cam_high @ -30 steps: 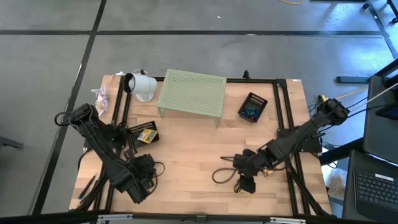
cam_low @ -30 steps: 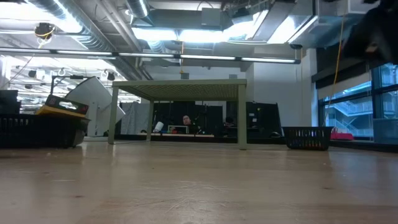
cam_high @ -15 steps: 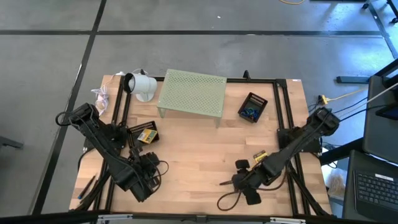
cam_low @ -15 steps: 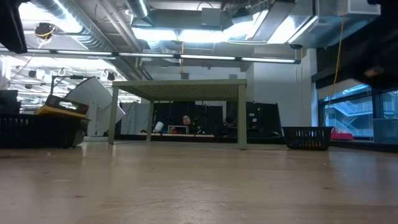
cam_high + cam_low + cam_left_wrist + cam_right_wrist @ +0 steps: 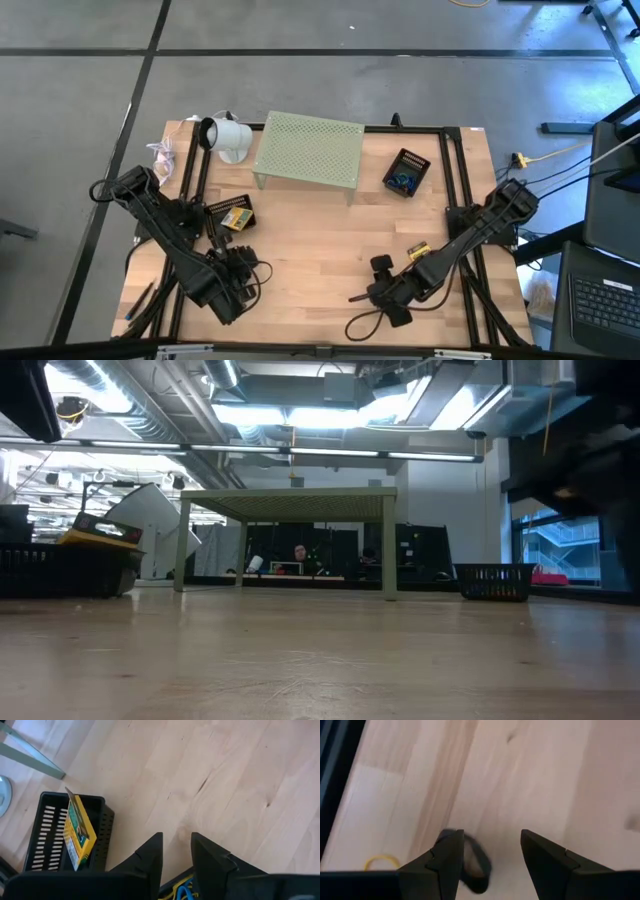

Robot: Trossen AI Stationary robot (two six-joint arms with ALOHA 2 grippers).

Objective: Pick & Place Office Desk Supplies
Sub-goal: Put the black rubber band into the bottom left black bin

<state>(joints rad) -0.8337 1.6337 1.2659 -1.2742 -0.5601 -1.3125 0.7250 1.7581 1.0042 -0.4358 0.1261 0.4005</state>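
Pale wood makes up the desk (image 5: 310, 235), and its broad middle lies bare between the two arms, with open room from the front edge back to the green perforated riser (image 5: 308, 148) near the rear edge. Beside the riser, toward the rear right corner, sits a small black basket (image 5: 405, 172) with blue items in it. A white cup-shaped object (image 5: 226, 136) lies at the rear left corner. A black tray (image 5: 60, 837) near the left edge holds a yellow-green card box (image 5: 79, 831) standing on edge inside it.

Reaching in from the left edge, the left arm is folded low, and the left gripper (image 5: 243, 268) sits close to the front left part of the desk; in the left wrist view its jaws stand a little apart with nothing between them. From the right edge the right arm stretches forward and down, and the right gripper (image 5: 380, 280) hangs over the front right area, its jaws wide apart over bare wood. A yellow rubber-band loop (image 5: 381, 862) lies on the wood just beside it, and a dark loop (image 5: 476, 865) shows between the jaws.

Compared with a second earlier, the right gripper has lowered toward the desk, while the left has shifted only slightly.
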